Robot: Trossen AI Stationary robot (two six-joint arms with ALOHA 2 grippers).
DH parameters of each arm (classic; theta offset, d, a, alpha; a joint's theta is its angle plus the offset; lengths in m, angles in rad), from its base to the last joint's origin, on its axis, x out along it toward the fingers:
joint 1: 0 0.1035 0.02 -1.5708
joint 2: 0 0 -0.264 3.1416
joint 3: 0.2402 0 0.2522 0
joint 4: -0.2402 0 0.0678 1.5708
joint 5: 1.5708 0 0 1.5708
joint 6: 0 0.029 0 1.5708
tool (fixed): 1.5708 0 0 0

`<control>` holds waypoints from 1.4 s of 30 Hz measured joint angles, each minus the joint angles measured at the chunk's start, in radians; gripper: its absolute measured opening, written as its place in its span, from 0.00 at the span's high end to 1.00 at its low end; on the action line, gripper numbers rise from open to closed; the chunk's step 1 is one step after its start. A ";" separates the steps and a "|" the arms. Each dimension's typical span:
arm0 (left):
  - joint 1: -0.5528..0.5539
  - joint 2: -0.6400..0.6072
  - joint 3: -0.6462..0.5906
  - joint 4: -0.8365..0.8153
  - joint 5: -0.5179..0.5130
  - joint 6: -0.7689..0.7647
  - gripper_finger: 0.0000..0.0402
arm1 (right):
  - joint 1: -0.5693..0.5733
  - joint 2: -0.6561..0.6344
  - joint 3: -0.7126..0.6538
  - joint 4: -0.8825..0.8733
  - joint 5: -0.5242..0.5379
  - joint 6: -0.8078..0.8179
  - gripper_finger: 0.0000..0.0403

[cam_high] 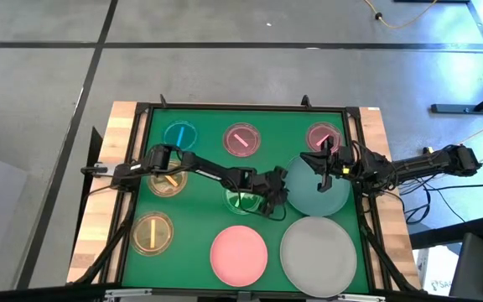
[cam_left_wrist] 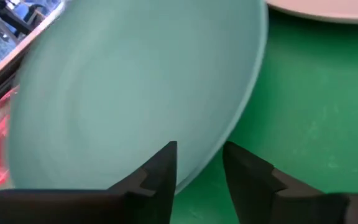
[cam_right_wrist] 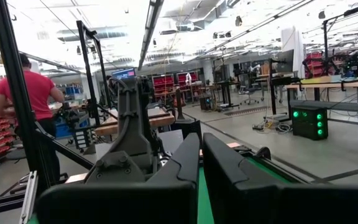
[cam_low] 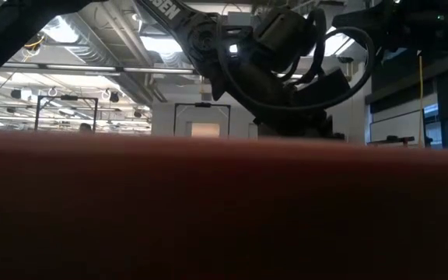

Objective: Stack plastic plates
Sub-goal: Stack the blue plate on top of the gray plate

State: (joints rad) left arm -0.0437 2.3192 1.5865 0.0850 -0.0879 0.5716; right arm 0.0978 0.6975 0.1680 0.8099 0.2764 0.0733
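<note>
Three large plates (six small).

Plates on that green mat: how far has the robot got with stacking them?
Nothing looks stacked yet: the large pink plate, the grey plate and the small plates each lie singly. In hand: the left gripper, fingers open, sits at the rim of the teal plate, with the right gripper above that plate. All the stacking is left.
</note>
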 joint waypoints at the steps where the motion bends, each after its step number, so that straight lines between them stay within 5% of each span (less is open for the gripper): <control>1: 0.000 0.000 0.000 -0.002 0.000 0.000 0.74 | 0.000 0.000 0.000 0.000 0.000 0.000 0.96; 12: 0.000 0.000 0.000 0.003 -0.001 0.040 0.98 | 0.000 0.000 0.000 -0.001 0.000 0.000 0.96; 28: -0.070 -0.039 0.027 -0.022 -0.084 0.084 0.98 | 0.001 -0.013 0.000 -0.001 -0.003 -0.023 0.96; 32: -0.109 -0.055 0.030 -0.027 -0.083 0.089 0.98 | 0.001 -0.033 0.017 -0.005 -0.079 0.018 0.96; 42: -0.180 -0.061 0.031 -0.022 0.245 0.058 0.98 | 0.001 -0.035 0.064 -0.025 -0.336 0.107 0.96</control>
State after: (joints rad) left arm -0.2239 2.2585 1.6173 0.0633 0.1570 0.6294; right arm 0.0990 0.6623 0.2317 0.7848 -0.0592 0.1805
